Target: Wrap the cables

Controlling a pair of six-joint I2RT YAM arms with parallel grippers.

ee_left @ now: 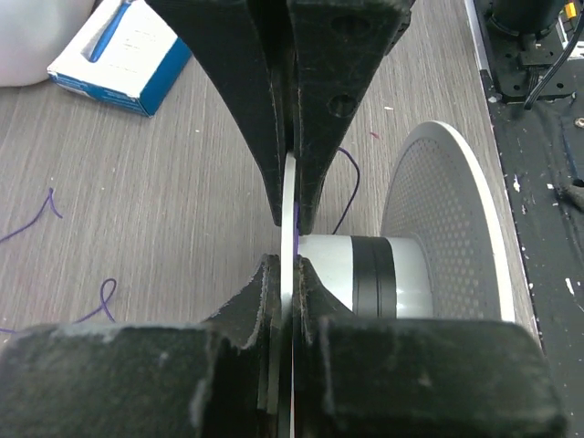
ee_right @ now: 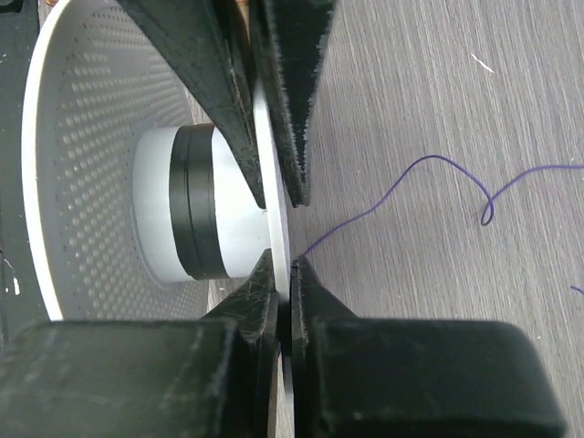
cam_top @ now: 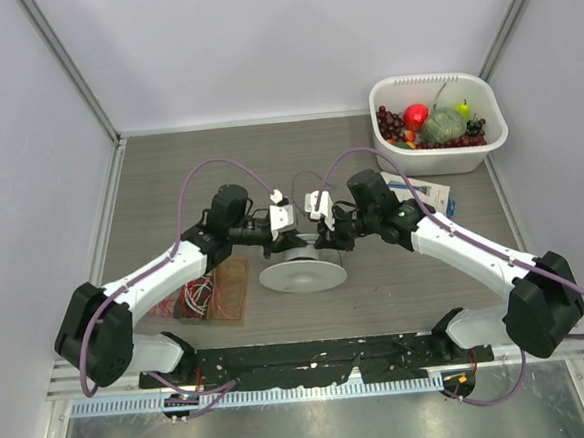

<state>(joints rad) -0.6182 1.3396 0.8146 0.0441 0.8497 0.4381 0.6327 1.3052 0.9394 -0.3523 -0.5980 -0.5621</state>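
The round white perforated spool lies on its side mid-table, with a smooth band of black tape on its white core. My left gripper and right gripper are both shut on the spool's thin far flange, one from each side. In the left wrist view the gripper pinches the flange edge-on, and the wide perforated flange stands to the right. In the right wrist view the gripper pinches the same flange. The thin loose cable trails from the flange across the table; it also shows in the left wrist view.
A white tub of toy fruit stands at the back right. A blue-and-white box lies beside the right arm and shows in the left wrist view. A brown board with red wires lies front left. A black rail runs along the near edge.
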